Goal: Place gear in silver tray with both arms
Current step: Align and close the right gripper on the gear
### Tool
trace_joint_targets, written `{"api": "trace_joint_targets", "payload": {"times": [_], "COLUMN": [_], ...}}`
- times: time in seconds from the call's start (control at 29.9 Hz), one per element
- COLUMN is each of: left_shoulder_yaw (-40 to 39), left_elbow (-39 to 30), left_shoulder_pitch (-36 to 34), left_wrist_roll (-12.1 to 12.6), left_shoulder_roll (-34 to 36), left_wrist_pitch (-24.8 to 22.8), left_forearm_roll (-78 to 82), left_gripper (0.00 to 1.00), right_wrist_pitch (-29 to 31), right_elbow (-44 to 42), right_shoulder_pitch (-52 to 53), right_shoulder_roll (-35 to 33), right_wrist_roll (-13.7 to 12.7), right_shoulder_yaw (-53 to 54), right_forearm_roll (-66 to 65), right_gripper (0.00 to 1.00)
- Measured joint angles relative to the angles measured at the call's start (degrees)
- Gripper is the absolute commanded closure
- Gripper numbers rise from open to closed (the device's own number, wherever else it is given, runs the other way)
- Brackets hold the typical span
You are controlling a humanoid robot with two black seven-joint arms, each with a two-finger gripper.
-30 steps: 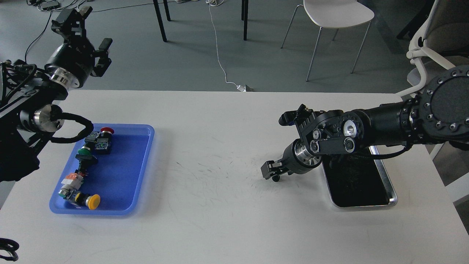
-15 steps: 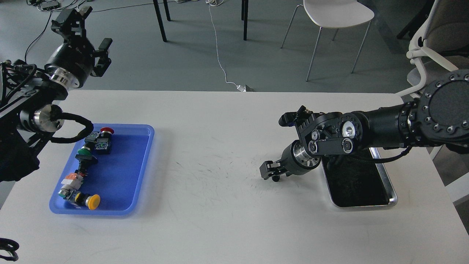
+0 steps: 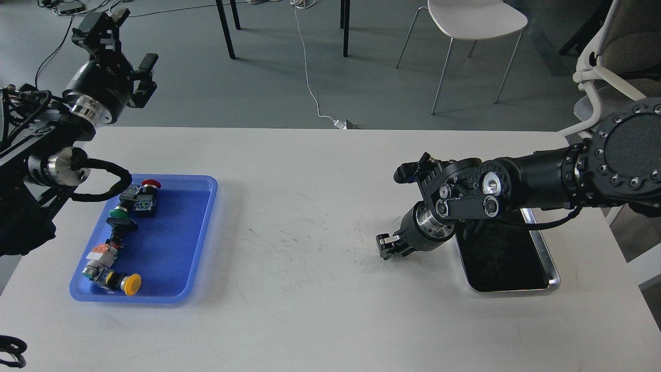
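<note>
Right claw [image 3: 386, 248]: since the earlier frames it has drawn back slightly toward the right edge of the counter [image 3: 320, 320] and now sits closer to the silver tray [image 3: 553, 276]. It hangs low over the scuffed middle of the counter, just off the tray's left rim. The fingers look drawn close together, and earlier a small dark piece seemed to be at their tips. At this size I cannot tell whether the claw is closed or clamped on anything.

Right arm [image 3: 542, 178]: it reaches in from the right edge, and its wrist covers the tray's far left corner.

Silver tray: unchanged in position, near the right edge of the counter, lying flat. The visible part of its dark floor shows nothing lying on it.

Left claw [image 3: 121, 57]: unchanged. It is raised beyond the far left corner of the counter, its fingers standing apart with nothing between them.

Blue tray [image 3: 175, 243]: unchanged, near the left edge. It holds push-button switches along its left side: a red-capped one [image 3: 150, 183] at the far end, a green one [image 3: 118, 212] below it, and a yellow-capped one [image 3: 131, 283] at the near end.

Writing: no brand, label or lettering is legible on the arms, trays or switches.
</note>
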Motion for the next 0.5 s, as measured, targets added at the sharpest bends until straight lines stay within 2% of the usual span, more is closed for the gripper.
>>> {"api": "trace_joint_targets", "payload": {"times": [0.5], "left_shoulder_yaw": [0.03], "left_elbow": [0.05], "left_shoulder_pitch": [0.09], "left_wrist_roll": [-0.28], "left_shoulder_roll": [-0.08], "left_wrist_pitch": [-0.01], "left_forearm_roll": [0.0], "left_gripper": [0.08], "right_wrist_pitch": [0.26], "right_elbow": [-2.12], "right_shoulder_pitch": [-0.54], "right_shoulder_roll": [0.0], "right_wrist_roll": [-1.01], "right_shoulder_yaw": [0.09], "right_forearm_roll": [0.25], "right_gripper": [0.59]}}
